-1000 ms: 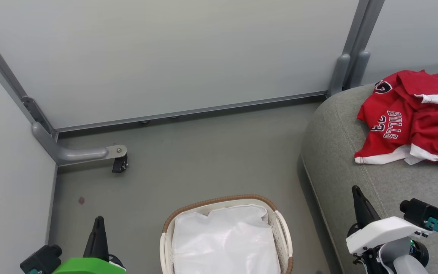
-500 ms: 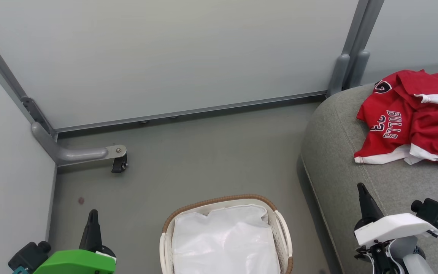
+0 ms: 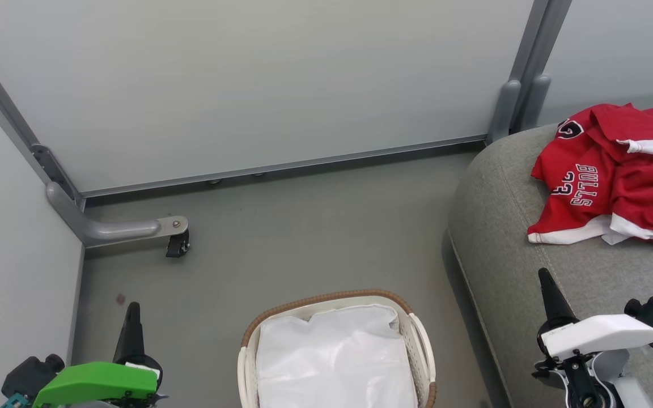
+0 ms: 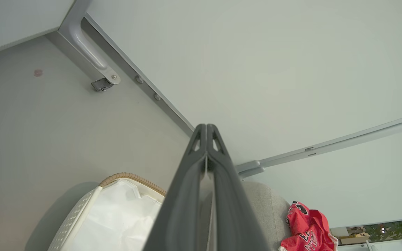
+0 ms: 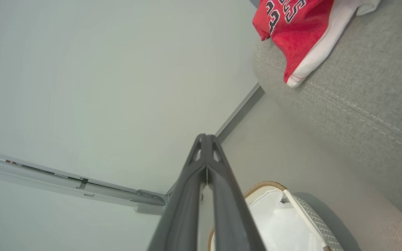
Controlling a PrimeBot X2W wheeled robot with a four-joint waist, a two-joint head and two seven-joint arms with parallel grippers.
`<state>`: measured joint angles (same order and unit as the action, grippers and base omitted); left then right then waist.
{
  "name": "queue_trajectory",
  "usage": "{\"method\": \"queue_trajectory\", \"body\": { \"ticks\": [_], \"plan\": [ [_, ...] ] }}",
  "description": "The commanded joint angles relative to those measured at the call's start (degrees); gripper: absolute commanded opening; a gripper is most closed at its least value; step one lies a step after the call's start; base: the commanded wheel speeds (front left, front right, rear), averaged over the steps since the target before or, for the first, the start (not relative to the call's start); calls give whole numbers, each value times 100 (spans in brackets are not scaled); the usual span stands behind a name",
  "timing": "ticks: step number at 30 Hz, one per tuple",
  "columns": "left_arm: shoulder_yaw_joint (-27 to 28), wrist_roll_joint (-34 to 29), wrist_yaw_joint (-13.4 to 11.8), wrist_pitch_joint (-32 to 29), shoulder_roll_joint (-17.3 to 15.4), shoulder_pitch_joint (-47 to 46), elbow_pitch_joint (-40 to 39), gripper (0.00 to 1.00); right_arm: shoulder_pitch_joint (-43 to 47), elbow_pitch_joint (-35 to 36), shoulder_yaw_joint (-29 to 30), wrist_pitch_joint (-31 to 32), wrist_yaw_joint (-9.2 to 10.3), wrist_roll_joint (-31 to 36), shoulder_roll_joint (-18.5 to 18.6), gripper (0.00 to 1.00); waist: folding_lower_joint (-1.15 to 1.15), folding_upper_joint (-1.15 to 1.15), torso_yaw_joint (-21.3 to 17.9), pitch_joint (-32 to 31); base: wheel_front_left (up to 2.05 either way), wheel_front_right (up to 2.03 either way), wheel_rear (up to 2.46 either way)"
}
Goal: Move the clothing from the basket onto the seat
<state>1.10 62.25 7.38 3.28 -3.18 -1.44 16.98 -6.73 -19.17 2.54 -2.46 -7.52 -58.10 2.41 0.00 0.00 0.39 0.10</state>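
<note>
Basket holds a white liner; clothing lies on seat; left hand and right hand closed.

Crumpled red BULLS clothing atop the grey seat; brown-rimmed white basket, liner inside, beside it

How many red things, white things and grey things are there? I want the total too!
Red: 1, the clothing
White: 2, the basket and its liner
Grey: 1, the seat
Total: 4
</note>
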Motion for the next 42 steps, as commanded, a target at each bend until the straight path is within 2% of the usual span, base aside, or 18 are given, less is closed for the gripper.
{"method": "queue_trajectory", "body": {
  "ticks": [1, 42],
  "plan": [
    [36, 166, 9, -36, -52, -158, -77, 0, -8, 95, 33, 52, 2, -166, 38, 0, 0, 0, -1, 0, 0, 0, 0],
    [331, 2102, 15, -630, -49, -403, -233, 0, 45, 390, 285, 622, 2, -2334, 54, 0, 0, 0, -23, 5, 0, 0, 0]
  ]
}}
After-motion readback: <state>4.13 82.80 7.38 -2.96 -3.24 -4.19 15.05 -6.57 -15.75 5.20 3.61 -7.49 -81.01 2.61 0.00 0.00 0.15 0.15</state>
